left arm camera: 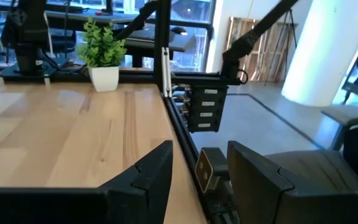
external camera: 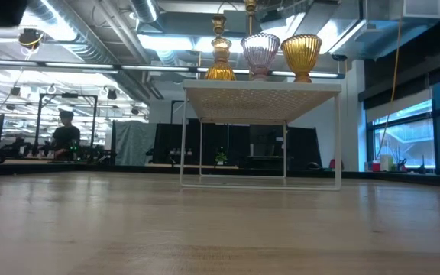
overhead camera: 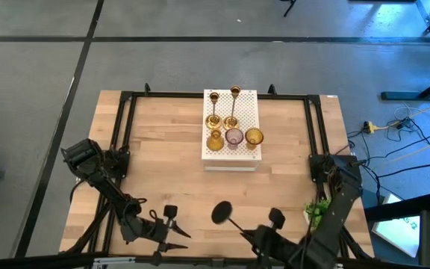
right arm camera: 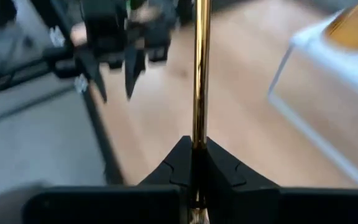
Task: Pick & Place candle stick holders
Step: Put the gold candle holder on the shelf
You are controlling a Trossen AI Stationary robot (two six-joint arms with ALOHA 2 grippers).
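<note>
The sixth candlestick is clamped by its slim brass stem in the right gripper, held aslant above the near tabletop, round base pointing away from the arm. Five holders already stand on the white box: two brass at the back, three glass in front. Judged step: carry and place. The next move calls for turning the candlestick upright and setting it on the bare back corner beside the brass pair, clear of neighbours and box edge. The left gripper, fingers apart and empty, is moving near the middle of the near edge. The plant stands well clear at the right edge.
</note>
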